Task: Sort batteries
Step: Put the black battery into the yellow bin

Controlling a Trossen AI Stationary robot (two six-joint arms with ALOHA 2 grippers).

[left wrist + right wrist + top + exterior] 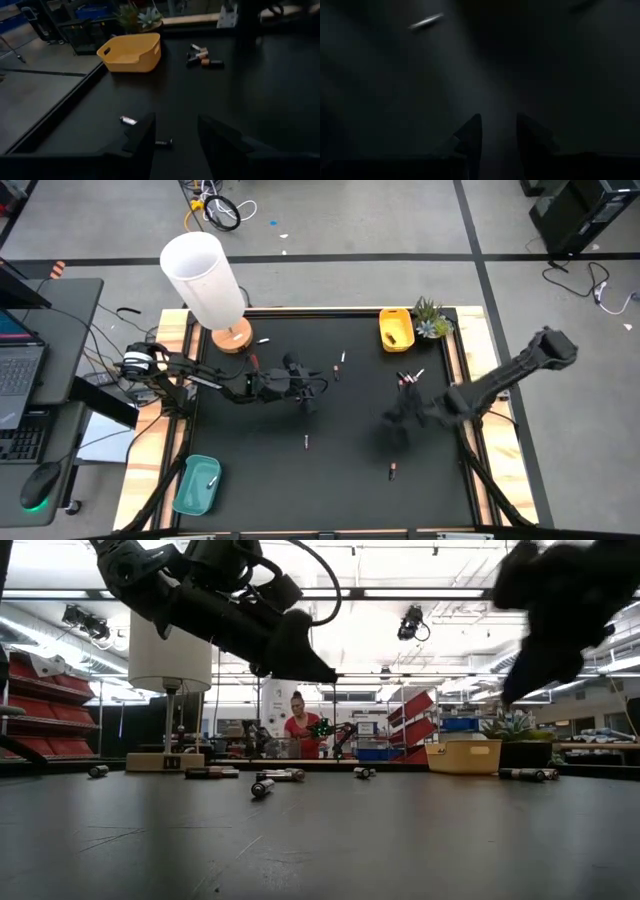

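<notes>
Your overhead camera lays out the whole black table: teal tray at the near left corner with one pale battery lying in it, lamp at the far left, yellow tray and a small plant at the far right. From up there you see the batteries scattered singly across the mat, one near the middle, one toward the near edge, and a small cluster just beside the right arm.

Your left gripper hangs over the table's middle. Its wrist camera gives you what the overhead cannot: the fingers stand apart with nothing between them, a silver battery and a dark one lie just ahead of them, and farther on a bunch of dark ones with reddish ends sits near the yellow tray.

The table-level camera shows the batteries as short cylinders lying on their sides, both grippers up off the surface, and a person in red far back in the room.

Your right gripper hovers right of centre; its own camera shows fingers parted, empty, over bare mat, with one pale streak beyond them.
</notes>
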